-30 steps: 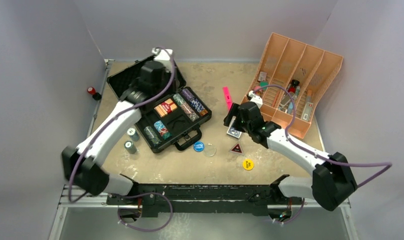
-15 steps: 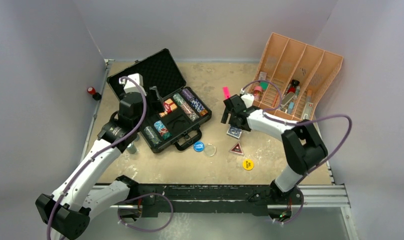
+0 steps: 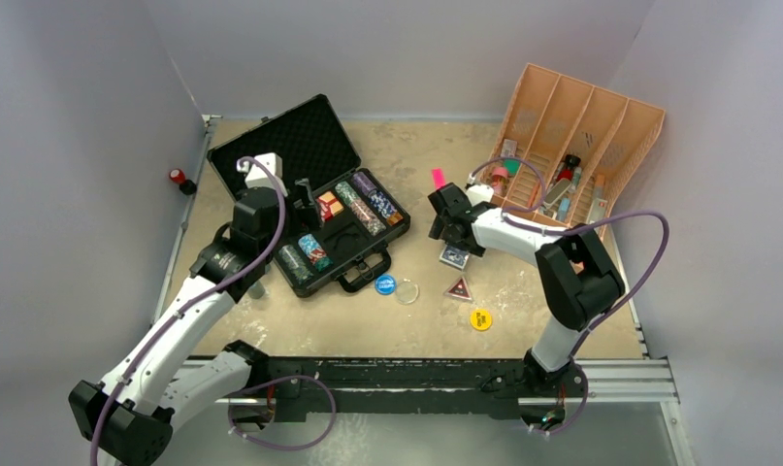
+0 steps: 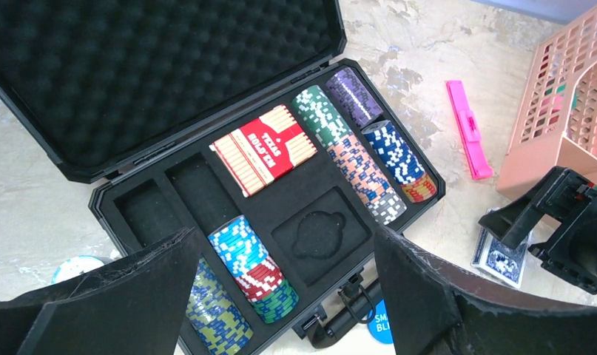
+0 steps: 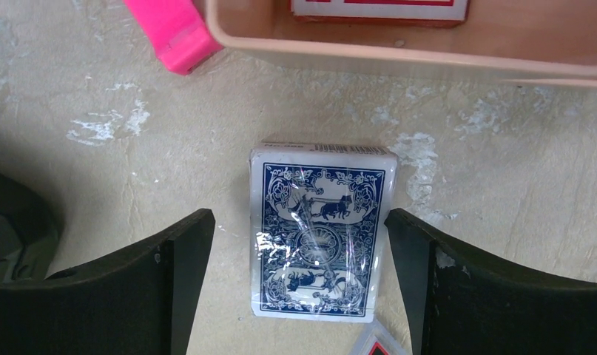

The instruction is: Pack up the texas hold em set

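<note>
Beige tabletop [image 5: 95,89], blue deck [image 5: 317,237] beneath spread right fingers [image 5: 132,288]

In the left wrist view, the red card box [image 4: 264,148] lying in the black case [image 4: 195,194] is showing "TEXAS HOLD EM" in white letters. At the bottom edge, the blue disc [image 4: 380,322] is showing only "SM" above "BL", the rest being hidden. In the right wrist view, fine print is running along the top edge of the blue deck [image 5: 321,240], too small to read.
</note>
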`<state>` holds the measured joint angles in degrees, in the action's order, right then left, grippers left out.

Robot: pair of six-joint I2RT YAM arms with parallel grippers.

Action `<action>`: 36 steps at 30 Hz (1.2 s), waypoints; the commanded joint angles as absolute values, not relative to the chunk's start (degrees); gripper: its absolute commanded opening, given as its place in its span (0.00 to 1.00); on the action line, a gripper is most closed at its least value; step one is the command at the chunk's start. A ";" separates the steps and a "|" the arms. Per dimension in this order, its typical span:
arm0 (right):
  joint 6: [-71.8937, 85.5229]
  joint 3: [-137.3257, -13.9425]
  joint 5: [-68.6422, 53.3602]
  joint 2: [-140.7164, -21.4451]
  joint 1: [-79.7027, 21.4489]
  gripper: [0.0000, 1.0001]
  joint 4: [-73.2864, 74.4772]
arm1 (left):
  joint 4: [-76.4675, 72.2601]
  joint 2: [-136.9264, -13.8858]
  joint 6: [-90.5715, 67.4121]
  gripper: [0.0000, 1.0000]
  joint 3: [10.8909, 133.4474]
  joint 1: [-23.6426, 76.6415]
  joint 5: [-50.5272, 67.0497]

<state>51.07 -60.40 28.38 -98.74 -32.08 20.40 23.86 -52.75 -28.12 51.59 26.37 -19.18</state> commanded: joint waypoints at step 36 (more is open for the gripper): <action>57.70 -57.45 28.85 -97.10 -31.23 0.93 24.05 | 20.85 -52.78 -28.83 0.85 50.93 26.39 -14.91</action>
